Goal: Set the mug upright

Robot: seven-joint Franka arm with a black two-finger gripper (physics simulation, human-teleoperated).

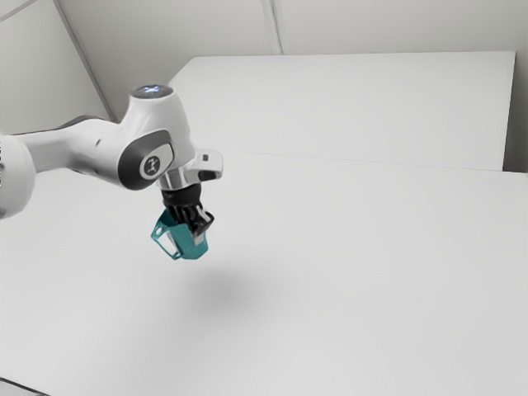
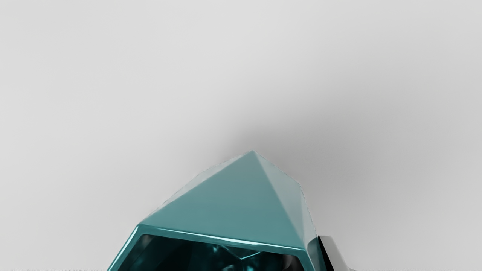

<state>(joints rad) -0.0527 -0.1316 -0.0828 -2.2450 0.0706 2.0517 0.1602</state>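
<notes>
Left of centre in the exterior view, the gripper (image 1: 196, 223) pinches the mug (image 1: 186, 245), which hangs tilted above the table (image 1: 371, 264). A round logo (image 1: 152, 167) marks the arm (image 1: 99, 148); lettering (image 1: 2, 169) at the left edge is too small to read.

On my feed the glossy teal, faceted mug (image 1: 189, 244) hangs tilted above the white table (image 1: 346, 272), open mouth upward, handle toward the exterior view's left.

Mug (image 2: 233, 210) at the fingertips, rim showing, dark inside.
Finger (image 2: 336, 256) at its outer wall; soft shadow (image 2: 320, 139) on table (image 2: 113, 94).
</notes>
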